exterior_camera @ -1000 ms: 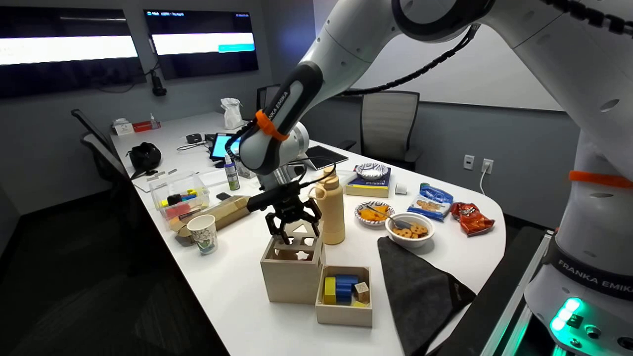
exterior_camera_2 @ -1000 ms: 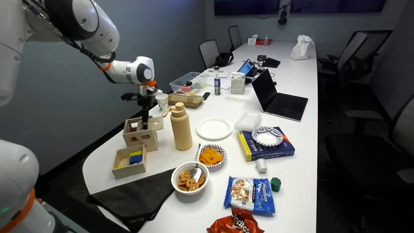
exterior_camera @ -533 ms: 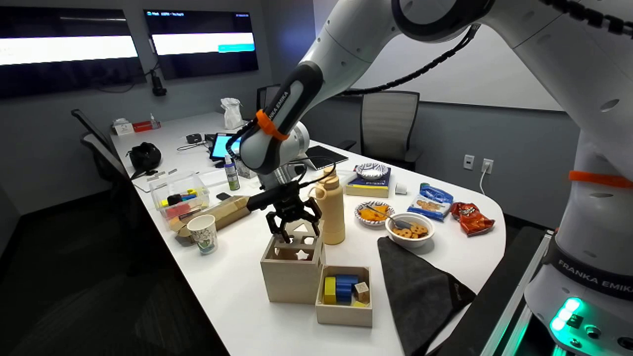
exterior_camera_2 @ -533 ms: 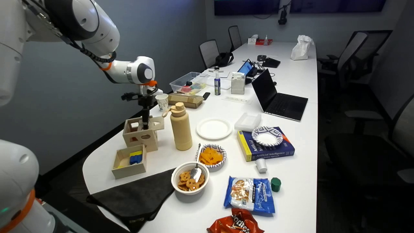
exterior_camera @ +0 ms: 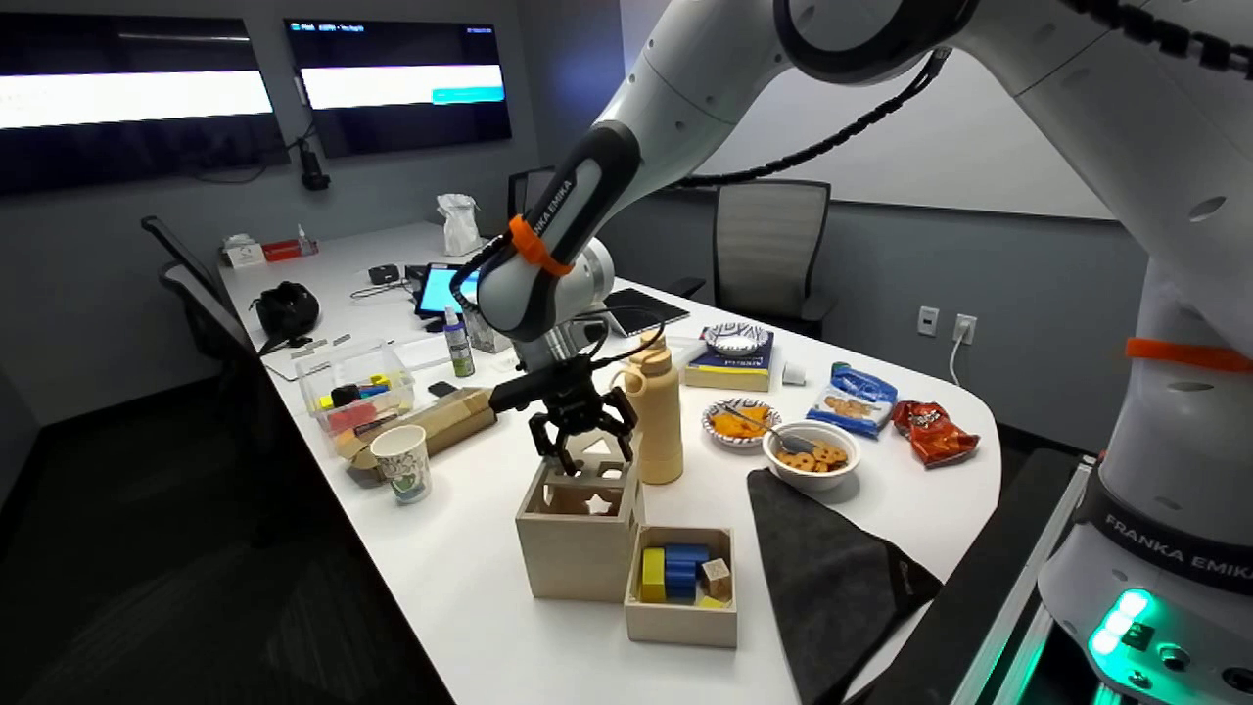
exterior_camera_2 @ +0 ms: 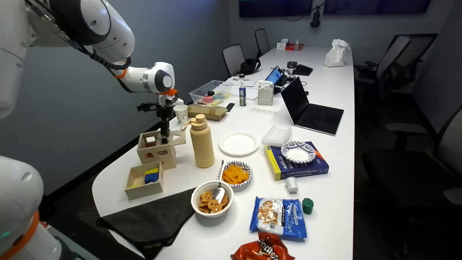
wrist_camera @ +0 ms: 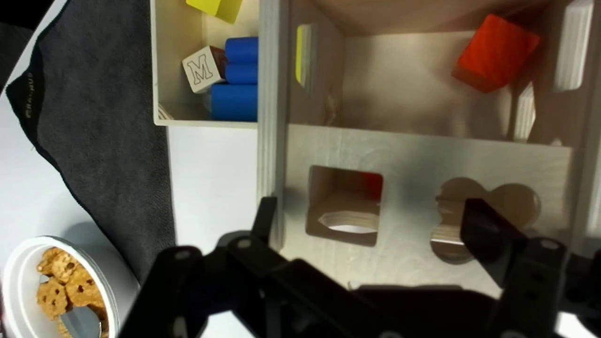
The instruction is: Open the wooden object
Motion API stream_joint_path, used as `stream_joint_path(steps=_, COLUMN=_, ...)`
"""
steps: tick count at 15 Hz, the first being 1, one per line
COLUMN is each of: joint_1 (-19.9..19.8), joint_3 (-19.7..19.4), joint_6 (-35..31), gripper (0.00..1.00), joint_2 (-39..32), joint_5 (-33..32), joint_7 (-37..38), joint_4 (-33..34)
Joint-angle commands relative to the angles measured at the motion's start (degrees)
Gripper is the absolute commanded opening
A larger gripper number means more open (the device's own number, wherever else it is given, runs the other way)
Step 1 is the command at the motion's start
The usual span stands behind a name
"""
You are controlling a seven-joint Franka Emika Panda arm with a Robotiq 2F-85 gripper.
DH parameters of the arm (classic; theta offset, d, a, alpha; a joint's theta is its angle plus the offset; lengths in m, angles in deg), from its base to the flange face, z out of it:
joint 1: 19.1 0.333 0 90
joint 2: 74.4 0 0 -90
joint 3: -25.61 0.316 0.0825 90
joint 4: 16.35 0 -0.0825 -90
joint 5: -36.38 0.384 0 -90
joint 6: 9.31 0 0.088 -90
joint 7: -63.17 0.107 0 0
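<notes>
The wooden object (exterior_camera: 578, 560) is a pale cube box; it also shows in an exterior view (exterior_camera_2: 156, 155). Its pierced top panel (wrist_camera: 408, 155) is slid partly off and sticks out past the box's far side. The front part of the box is open, with a red block (wrist_camera: 497, 51) inside. My gripper (wrist_camera: 370, 205) is open, pointing down at the panel. One finger is at the clover-shaped hole; I cannot tell how deep it reaches. The other finger is by the box's side rim. Both exterior views show the gripper too (exterior_camera: 599, 466), (exterior_camera_2: 165, 141).
A smaller wooden box (exterior_camera: 682, 625) of coloured blocks touches the front side of the wooden object. A tan bottle (exterior_camera_2: 203, 144) stands close to the projecting panel. A dark cloth (exterior_camera: 832, 578), a bowl of crackers (exterior_camera: 812, 480) and a paper cup (exterior_camera: 399, 460) are nearby.
My gripper has moved very slightly towards the bottle side. The top panel has slid with it and sticks out a little further towards the bottle side. The box itself has not moved.
</notes>
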Motion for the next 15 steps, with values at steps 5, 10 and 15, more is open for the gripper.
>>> stream_joint_path(steps=5, joint_1=0.0, joint_3=-0.3, joint_6=0.6, gripper=1.00, joint_2=-1.1, joint_5=-0.9, joint_7=2.0, joint_4=1.9)
stream_joint_path(steps=10, joint_1=0.0, joint_3=-0.7, joint_6=0.9, gripper=1.00, joint_2=-1.0, joint_5=-1.1, joint_7=3.0, joint_4=2.0)
stream_joint_path(steps=15, joint_1=0.0, joint_3=-0.5, joint_6=0.2, gripper=1.00, joint_2=0.2, joint_5=-1.1, joint_7=2.3, joint_4=0.7)
